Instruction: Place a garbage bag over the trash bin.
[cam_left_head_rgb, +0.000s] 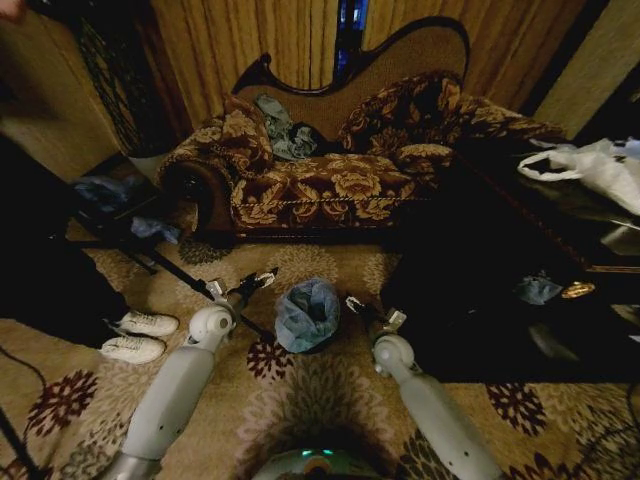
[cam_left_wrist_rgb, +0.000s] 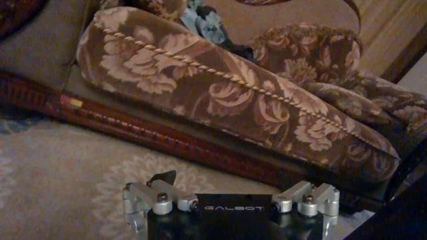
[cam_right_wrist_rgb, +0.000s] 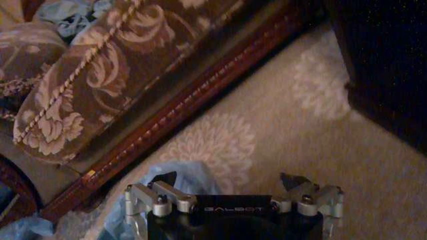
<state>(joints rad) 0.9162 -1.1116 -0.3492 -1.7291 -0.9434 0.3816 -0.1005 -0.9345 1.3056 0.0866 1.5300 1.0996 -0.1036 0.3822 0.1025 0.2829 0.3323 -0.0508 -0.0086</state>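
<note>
Patterned beige carpet with dark red flowers is filling the lower half of the head view, and a floral brocade sofa (cam_left_head_rgb: 320, 170) with a carved dark wood frame is standing across the upper centre. At lower centre the garbage bag (cam_left_head_rgb: 306, 312) is sitting draped over the trash bin (cam_left_head_rgb: 318, 345), whose black wall is peeking out only at the bottom edge of the film. The bag is showing as thin, pale blue, heavily wrinkled plastic, bunched into the mouth rather than stretched smooth. Judgement: it is going to handle as very light, limp and slippery, tearing easily if pulled hard; the best hold looks like the loose hem at either side of the rim, pinched and drawn outward and down. The left gripper (cam_left_head_rgb: 262, 279) is hovering just left of the bag, jaws spread wide and holding nothing, the wrist view confirming bare metal fingers above carpet. The right gripper (cam_left_head_rgb: 358, 306) is hovering just right of the bag, likewise spread wide and empty, with blue film lying beside one finger in its wrist view; contact cannot be told. White sneakers (cam_left_head_rgb: 138, 336) are resting at lower left, and a white plastic bag (cam_left_head_rgb: 598, 166) is lying on a dark table (cam_left_head_rgb: 520, 250) at upper right.
</note>
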